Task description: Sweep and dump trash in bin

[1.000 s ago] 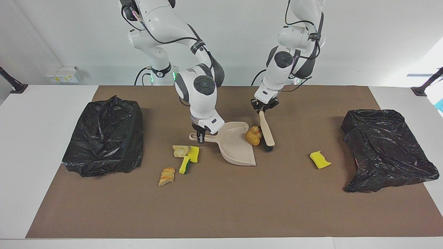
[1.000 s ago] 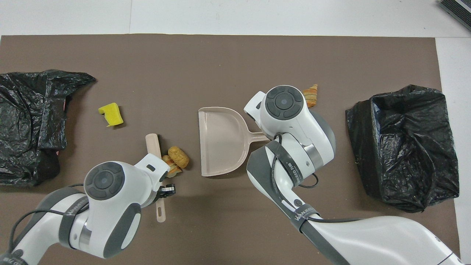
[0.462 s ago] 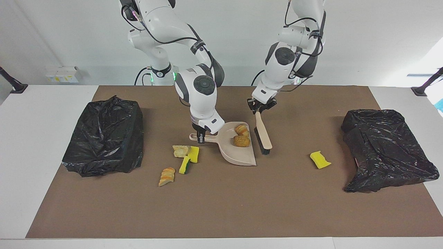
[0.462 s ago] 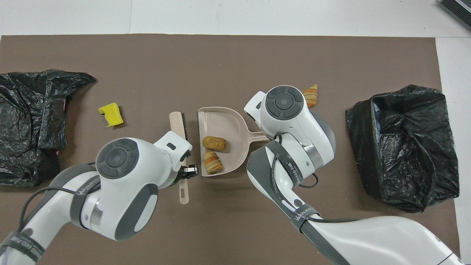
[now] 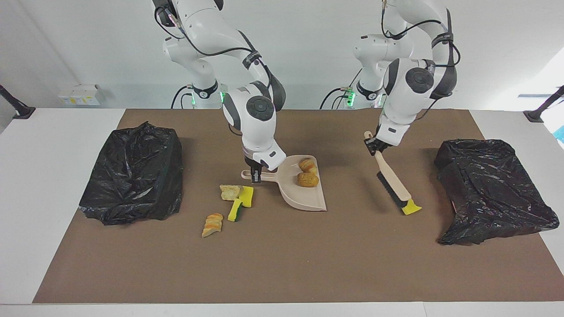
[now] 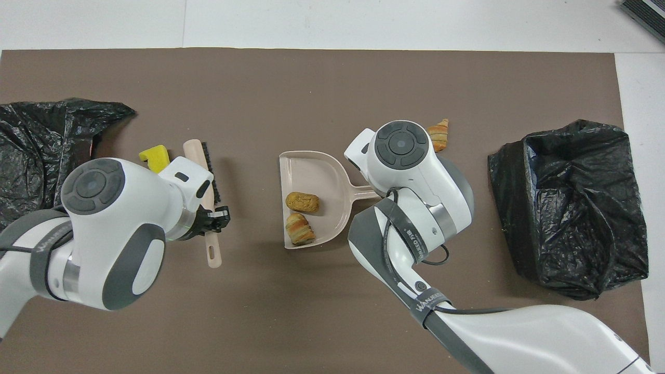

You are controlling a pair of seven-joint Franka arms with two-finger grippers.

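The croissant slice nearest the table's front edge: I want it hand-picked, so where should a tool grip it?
Grip the croissant slice across its narrow width, coming straight down from above. It lies flat on the mat, long and thin, apart from the green-backed sponge, so both long sides are free.

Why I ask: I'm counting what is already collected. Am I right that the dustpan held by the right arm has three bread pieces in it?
Not quite: the dustpan holds two bread pieces, not three, as the overhead view shows. The rest stands: the right gripper holds its handle.
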